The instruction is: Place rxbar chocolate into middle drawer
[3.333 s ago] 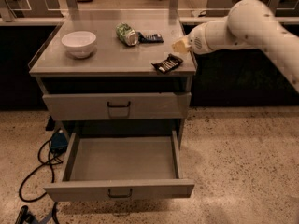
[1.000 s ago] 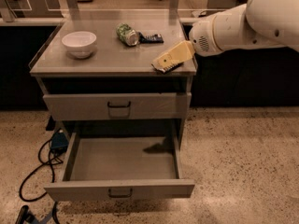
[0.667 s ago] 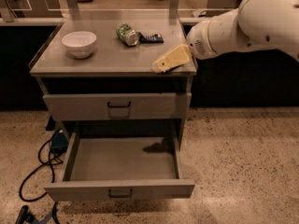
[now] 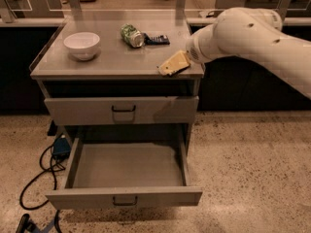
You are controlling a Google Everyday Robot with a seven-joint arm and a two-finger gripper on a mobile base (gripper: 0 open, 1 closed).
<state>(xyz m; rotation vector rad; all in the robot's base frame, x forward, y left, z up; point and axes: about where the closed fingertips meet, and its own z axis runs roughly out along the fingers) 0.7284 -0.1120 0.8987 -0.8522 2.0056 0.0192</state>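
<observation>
My gripper (image 4: 173, 64) is at the front right corner of the cabinet top (image 4: 97, 64), low over the surface, its tan tip pointing left. The white arm (image 4: 252, 33) reaches in from the right. The rxbar chocolate does not show; the spot under the gripper is covered. The middle drawer (image 4: 124, 197) is the lowest one. It is pulled fully open below and in front of the cabinet, and nothing shows inside it. The grey drawer front above it (image 4: 121, 109) is shut.
On the cabinet top stand a white bowl (image 4: 81, 44) at the left, and a crushed green can (image 4: 131, 35) and a dark blue wrapped bar (image 4: 156, 39) at the back. A black cable and a blue box (image 4: 60, 147) lie on the floor left of the open drawer.
The gripper has moved over the spot at the front right corner where the dark bar lay, and the bar no longer shows. In the last second it edged slightly left and lower.
</observation>
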